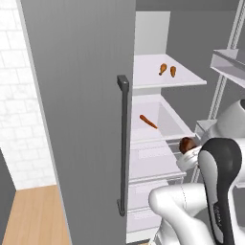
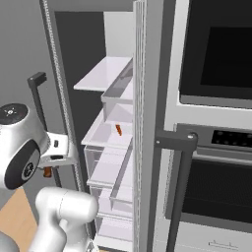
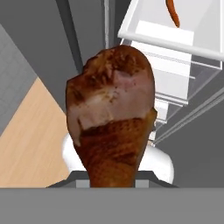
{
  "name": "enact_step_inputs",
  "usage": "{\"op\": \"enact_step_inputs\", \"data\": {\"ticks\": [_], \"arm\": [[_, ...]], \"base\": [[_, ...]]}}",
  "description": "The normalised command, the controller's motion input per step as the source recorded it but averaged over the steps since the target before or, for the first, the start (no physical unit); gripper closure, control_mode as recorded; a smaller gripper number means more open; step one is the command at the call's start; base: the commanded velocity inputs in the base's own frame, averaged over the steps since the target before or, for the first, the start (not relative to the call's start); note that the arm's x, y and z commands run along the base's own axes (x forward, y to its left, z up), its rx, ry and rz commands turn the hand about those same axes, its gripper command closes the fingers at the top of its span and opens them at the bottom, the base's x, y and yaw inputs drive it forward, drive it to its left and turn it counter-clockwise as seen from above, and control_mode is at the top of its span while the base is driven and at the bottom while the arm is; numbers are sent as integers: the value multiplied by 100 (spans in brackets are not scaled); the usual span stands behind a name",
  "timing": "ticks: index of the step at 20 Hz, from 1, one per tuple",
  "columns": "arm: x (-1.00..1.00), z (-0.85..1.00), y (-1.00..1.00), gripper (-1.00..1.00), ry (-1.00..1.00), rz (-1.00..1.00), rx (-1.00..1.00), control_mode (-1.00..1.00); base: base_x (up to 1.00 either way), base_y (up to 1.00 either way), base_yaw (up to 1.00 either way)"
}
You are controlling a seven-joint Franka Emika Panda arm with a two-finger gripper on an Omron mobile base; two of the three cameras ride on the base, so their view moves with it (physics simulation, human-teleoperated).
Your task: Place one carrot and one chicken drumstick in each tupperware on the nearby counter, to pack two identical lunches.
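The claw [image 3: 113, 183] pinches a chicken drumstick [image 3: 111, 131] by its narrow end, the meaty end looming large in the hand view; in the left base view this drumstick [image 1: 187, 144] sits at the arm's tip, in front of the open fridge; beyond it one carrot [image 1: 148, 121] lies in a white fridge drawer [image 1: 174, 122]; farther up, on the shelf [image 1: 191, 79], rest two more drumsticks, side by side.
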Motion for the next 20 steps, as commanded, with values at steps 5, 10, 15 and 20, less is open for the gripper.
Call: {"op": "enact_step_inputs", "data": {"ticks": [5, 10, 15, 20], "arm": [[-13, 0, 0, 100, 0, 0, 0, 100], [0, 0, 0, 100, 0, 0, 0, 100], [0, 0, 0, 100, 0, 0, 0, 100], [0, 0, 0, 100, 0, 0, 0, 100]], "base": [[-80, 13, -1], [-100, 9, -15], [-85, -34, -44], [-45, -69, -45]]}}
